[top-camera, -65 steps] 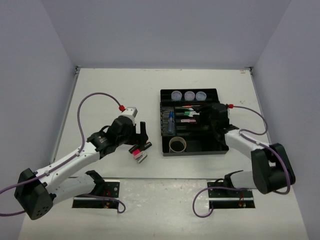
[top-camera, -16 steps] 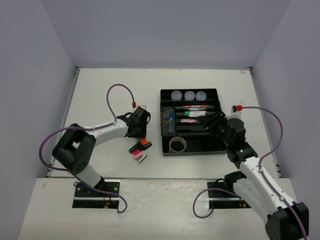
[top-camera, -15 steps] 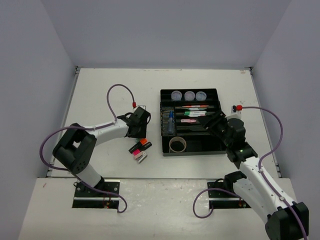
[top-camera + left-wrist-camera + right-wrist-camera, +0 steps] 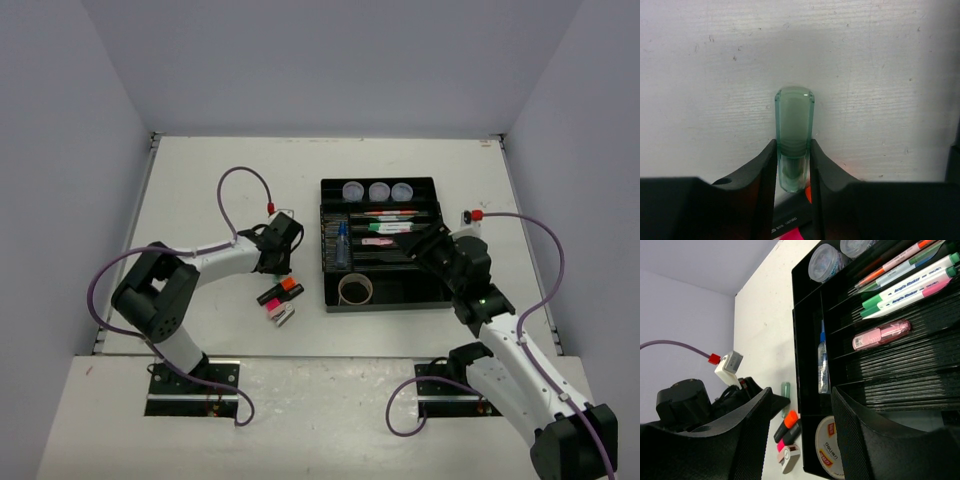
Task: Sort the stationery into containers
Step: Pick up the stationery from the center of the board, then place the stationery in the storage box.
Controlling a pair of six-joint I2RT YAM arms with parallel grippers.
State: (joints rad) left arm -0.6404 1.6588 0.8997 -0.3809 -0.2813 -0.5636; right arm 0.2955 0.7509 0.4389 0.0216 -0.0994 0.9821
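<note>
My left gripper (image 4: 794, 156) is shut on a green highlighter (image 4: 794, 125), held just left of the black organiser tray (image 4: 430, 299); it also shows in the right wrist view (image 4: 785, 391). In the top view the left gripper (image 4: 283, 264) is just above an orange highlighter (image 4: 286, 288), a pink highlighter (image 4: 271, 300) and a small white block (image 4: 284, 315) lying on the table. The tray holds three clear tubs (image 4: 379, 191), coloured pens (image 4: 392, 220), a blue-capped bottle (image 4: 343, 243), a pink item (image 4: 882, 334) and the tan tape roll (image 4: 355, 289). My right gripper (image 4: 428, 246) is open and empty over the tray's right part.
The white table (image 4: 220, 190) ends at grey walls on the left, back and right. Purple cables (image 4: 240, 180) loop off both arms. The left arm's body lies across the table left of the loose items.
</note>
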